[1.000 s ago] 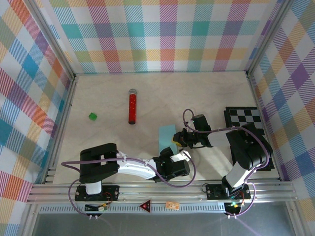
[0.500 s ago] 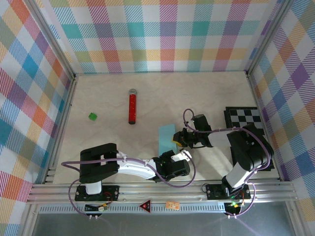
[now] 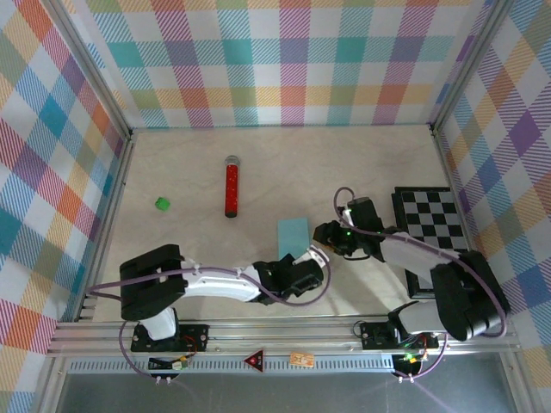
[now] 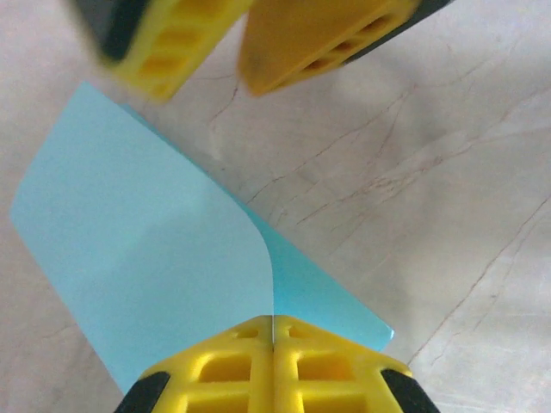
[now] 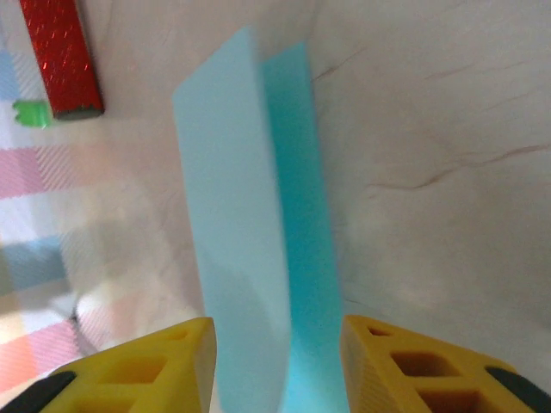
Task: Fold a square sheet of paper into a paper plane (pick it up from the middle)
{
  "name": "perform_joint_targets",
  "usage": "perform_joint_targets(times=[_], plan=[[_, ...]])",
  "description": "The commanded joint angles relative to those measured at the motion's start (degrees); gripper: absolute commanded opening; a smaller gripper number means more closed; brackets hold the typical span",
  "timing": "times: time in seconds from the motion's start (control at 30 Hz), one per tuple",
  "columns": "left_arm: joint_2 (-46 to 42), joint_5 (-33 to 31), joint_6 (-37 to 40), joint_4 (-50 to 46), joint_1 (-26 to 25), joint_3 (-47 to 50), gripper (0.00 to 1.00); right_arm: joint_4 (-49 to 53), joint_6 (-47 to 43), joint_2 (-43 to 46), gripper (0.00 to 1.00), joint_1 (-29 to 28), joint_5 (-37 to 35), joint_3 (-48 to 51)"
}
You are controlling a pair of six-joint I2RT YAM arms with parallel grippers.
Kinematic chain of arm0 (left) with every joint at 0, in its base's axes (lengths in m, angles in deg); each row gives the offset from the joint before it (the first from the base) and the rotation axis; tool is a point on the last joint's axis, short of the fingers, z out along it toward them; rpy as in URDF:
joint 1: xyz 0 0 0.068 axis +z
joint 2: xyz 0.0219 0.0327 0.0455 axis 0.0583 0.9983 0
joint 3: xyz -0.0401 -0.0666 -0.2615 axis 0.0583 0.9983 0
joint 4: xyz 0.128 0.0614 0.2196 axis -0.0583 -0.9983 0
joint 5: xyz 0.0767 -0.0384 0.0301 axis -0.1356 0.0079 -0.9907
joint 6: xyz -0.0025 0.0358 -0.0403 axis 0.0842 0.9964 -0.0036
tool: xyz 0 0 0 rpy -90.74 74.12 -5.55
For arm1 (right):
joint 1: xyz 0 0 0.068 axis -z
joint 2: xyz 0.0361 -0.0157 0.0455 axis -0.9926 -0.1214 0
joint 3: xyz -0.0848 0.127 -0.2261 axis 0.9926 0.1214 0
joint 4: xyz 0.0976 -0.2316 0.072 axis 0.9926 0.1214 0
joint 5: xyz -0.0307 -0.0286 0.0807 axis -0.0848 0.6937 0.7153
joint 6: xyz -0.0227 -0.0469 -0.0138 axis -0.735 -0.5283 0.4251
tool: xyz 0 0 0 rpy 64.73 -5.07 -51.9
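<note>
Left end effector (image 4: 273, 331): clenched on the near edge of the square sheet of paper (image 4: 146, 258). The sheet is folded double and lies mid-bench (image 3: 189, 241), at this end effector's 11 o'clock. Right end effector (image 5: 277, 335): released, fingers apart, with the sheet at its 9 o'clock in the top view.

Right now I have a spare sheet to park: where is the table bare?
Bare: the far strip between back wall and tube; the stretch from tube to board, beyond the paper; between cube and left arm. Crowded: left hand and right hand meet at the paper.
</note>
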State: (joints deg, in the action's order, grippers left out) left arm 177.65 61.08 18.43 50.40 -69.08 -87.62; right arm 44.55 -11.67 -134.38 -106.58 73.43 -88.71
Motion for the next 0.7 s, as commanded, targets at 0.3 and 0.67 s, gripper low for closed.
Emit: perform_joint_targets(times=[0.3, 0.67], plan=[[-4.1, 27.3, -11.0, 4.1, 11.8, 3.9, 0.0, -1.1, -1.1, 9.8, 0.47, 2.2, -1.7, 8.8], [-4.6, 33.3, -15.8, 9.7, 16.6, 7.6, 0.0, -10.2, 2.8, 2.3, 0.21, -1.2, 11.1, 9.8]])
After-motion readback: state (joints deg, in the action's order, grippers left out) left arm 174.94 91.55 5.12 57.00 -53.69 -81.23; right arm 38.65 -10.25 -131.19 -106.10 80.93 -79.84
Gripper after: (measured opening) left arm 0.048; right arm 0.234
